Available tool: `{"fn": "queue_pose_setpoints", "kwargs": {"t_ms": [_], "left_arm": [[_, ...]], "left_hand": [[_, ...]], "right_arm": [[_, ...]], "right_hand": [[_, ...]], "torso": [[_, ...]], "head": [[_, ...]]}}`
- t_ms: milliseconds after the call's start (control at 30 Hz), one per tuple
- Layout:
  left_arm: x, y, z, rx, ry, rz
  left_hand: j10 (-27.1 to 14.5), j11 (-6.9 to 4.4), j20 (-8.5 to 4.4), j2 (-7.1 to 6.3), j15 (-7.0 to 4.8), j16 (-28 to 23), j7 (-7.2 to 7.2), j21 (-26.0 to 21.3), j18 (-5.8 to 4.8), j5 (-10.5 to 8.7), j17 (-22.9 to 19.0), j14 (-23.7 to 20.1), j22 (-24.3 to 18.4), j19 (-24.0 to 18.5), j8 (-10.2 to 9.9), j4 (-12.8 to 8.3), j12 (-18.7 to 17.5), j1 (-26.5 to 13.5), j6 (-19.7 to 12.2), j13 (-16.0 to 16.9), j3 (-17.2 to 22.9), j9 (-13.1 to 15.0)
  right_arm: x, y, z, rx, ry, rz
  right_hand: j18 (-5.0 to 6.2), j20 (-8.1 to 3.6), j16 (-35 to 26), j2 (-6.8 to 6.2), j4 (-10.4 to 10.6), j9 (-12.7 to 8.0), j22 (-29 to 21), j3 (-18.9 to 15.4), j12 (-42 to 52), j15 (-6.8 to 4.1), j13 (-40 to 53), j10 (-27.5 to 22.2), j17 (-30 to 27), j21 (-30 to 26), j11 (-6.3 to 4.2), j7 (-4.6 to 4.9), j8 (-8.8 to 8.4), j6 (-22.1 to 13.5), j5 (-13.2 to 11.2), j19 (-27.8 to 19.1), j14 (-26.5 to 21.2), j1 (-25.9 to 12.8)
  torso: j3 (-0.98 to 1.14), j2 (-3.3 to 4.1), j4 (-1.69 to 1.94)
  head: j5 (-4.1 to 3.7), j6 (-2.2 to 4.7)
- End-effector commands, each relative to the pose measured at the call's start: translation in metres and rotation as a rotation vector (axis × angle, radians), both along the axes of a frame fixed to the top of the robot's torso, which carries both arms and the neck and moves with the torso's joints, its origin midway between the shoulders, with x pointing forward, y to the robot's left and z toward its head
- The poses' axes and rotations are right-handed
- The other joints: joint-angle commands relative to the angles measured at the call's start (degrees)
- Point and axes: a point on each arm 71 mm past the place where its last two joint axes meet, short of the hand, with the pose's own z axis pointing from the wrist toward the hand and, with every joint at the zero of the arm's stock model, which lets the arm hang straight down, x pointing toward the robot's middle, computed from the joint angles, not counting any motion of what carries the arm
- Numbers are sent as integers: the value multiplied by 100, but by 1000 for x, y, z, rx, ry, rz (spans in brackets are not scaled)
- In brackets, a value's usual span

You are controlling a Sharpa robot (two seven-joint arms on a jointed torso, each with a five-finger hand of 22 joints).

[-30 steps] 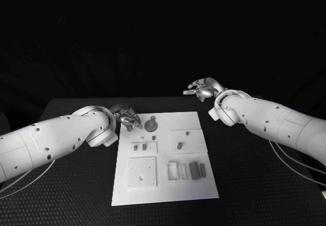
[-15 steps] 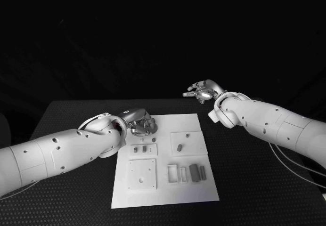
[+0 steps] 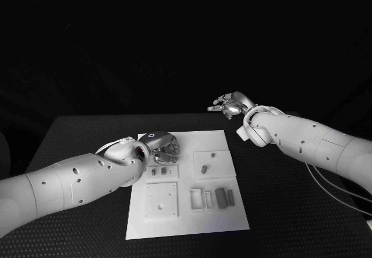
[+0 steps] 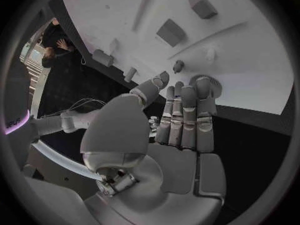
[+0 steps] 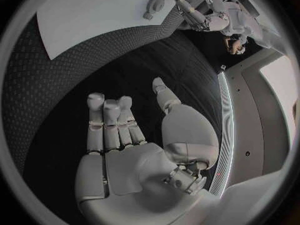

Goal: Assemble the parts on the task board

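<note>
Your left hand (image 3: pixel 161 146) is down over the far left corner of the task board (image 3: pixel 213 215). In the left wrist view its fingers (image 4: pixel 186 117) lie straight and side by side, and the tips come right up to a small dark peg. You cannot tell from these pictures if the hand is pinching that part or only touching it, so do not count on a hold yet.

Your right hand (image 3: pixel 229 103) is up in the air past the far right corner of the board, well apart from it. Its fingers are loose and a little spread, and there is nothing in them. Below it is only the black tabletop (image 3: pixel 294 177).

The other parts are on the board. A small grey peg (image 3: pixel 204 166) stands in a square plate near the middle. Two little pieces (image 3: pixel 159 170) sit in a plate on the left. Long grey blocks (image 3: pixel 224 195) lie near you on the right, beside pale slots. A square plate (image 3: pixel 162 199) with a hole lies near you on the left.

The step looks like picking up the small dark peg. Next you need to close the left fingers on it gently, lift it straight up, and then find its seat on the board.

No writing, brand or label can be read anywhere.
</note>
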Motion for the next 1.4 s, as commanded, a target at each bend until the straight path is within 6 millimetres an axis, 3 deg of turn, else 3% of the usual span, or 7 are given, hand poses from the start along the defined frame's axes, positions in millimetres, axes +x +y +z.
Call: {"fn": "queue_pose_setpoints", "kwargs": {"t_ms": [33, 167, 533, 700, 1067, 1400], "left_arm": [[0, -2, -1, 18, -29, -12], [2, -1, -3, 32, -16, -1], [3, -2, -13, 85, 28, -2], [1, -4, -15, 85, 32, -10], [2, -3, -17, 90, 37, -6], [2, -6, -21, 98, 41, -7]], "left_hand": [[-74, 33, 37, -68, 52, 51, 14, 42, 347, 20, 13, 18, 39, 19, -39, 33, -85, -15, -67, -23, -5, -23], [-245, 67, 64, -80, 82, 200, -29, 179, 437, -41, 42, 113, 173, 137, -156, 68, -271, -35, -298, -91, -26, -111], [-362, 101, 101, -55, 113, 372, 6, 336, 552, -5, 10, 205, 308, 230, -100, 109, -472, -14, -248, -183, 1, -165], [-151, 64, 84, 27, 80, 482, -20, 455, 606, -49, -13, 303, 315, 317, -51, 129, -424, -35, -186, -164, -23, -189], [92, 12, 35, 100, 27, 617, 42, 606, 620, -8, -46, 389, 316, 386, 10, 100, -380, 18, -96, -127, 25, -229], [179, -7, 16, 163, 7, 687, 67, 686, 624, 6, -61, 418, 316, 412, 30, 104, -373, 43, -59, -110, 74, -256]], "right_arm": [[-1, 2, 0, -1, 0, 20], [-1, 3, 0, -1, -1, 22], [-1, 4, 0, 0, -1, 23], [-1, 4, 0, 0, -1, 24], [-1, 4, 0, 0, -1, 24], [-1, 6, 0, 1, -1, 27]], "right_hand": [[483, -28, 38, 12, 2, -9, -7, -23, 24, 3, -10, -34, -9, -23, 15, 38, 27, 8, 5, -7, -42, -31], [483, -28, 39, 12, 2, -9, -7, -23, 24, 3, -11, -34, -9, -23, 15, 38, 27, 8, 5, -6, -41, -32], [483, -28, 42, 12, 1, -9, -7, -23, 27, 2, -12, -32, -10, -21, 14, 38, 28, 9, 5, -5, -40, -33], [483, -29, 42, 12, 1, -9, -7, -24, 28, 2, -13, -32, -10, -21, 14, 37, 28, 8, 5, -4, -39, -33], [483, -29, 44, 12, 2, -9, -7, -25, 31, 2, -14, -31, -11, -20, 14, 37, 28, 9, 5, -3, -38, -36], [483, -29, 45, 13, 3, -10, -7, -25, 32, 1, -16, -31, -12, -19, 14, 37, 29, 10, 5, -2, -38, -39]], "torso": [[1, -2, 5], [1, -6, 6], [-1, -8, 12], [0, -10, 9], [-1, -11, 20], [1, -6, 6]], "head": [[-15, -10], [-38, -24], [-50, -41], [-51, -46], [-65, -48], [-66, -56]]}}
